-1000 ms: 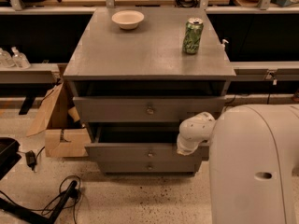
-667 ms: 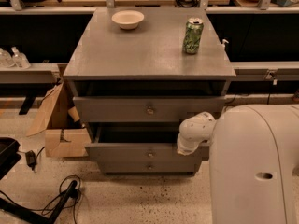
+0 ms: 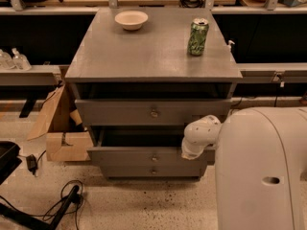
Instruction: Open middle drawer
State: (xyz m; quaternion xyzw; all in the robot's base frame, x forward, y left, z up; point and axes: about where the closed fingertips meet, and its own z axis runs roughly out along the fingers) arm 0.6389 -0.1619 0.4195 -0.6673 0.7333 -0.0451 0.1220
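The end effector [image 3: 192, 151] is at the tip of the short white arm [image 3: 201, 131], right by the right end of the middle drawer [image 3: 124, 156]. The round arm piece covers it, so I cannot tell if it is gripping something or let go. The robot's big white body [image 3: 261, 171] fills the bottom right corner and its wrist hides part of the middle drawer's right end. The middle drawer is the second of three in the grey table [image 3: 144, 56]. It sticks out a bit toward me, with a dark gap above its flat grey front. Its inside is too dark to see. A small round knob [image 3: 154, 158] sits in the middle of the front. The top drawer [image 3: 120, 111] has a taller front and a dark gap above it too. The bottom drawer [image 3: 124, 170] shows only as a thin strip. On the table top sit a white bowl [image 3: 131, 19] and a green can [image 3: 198, 36], well apart. A cardboard box [image 3: 60, 140] stands on the floor to the left.
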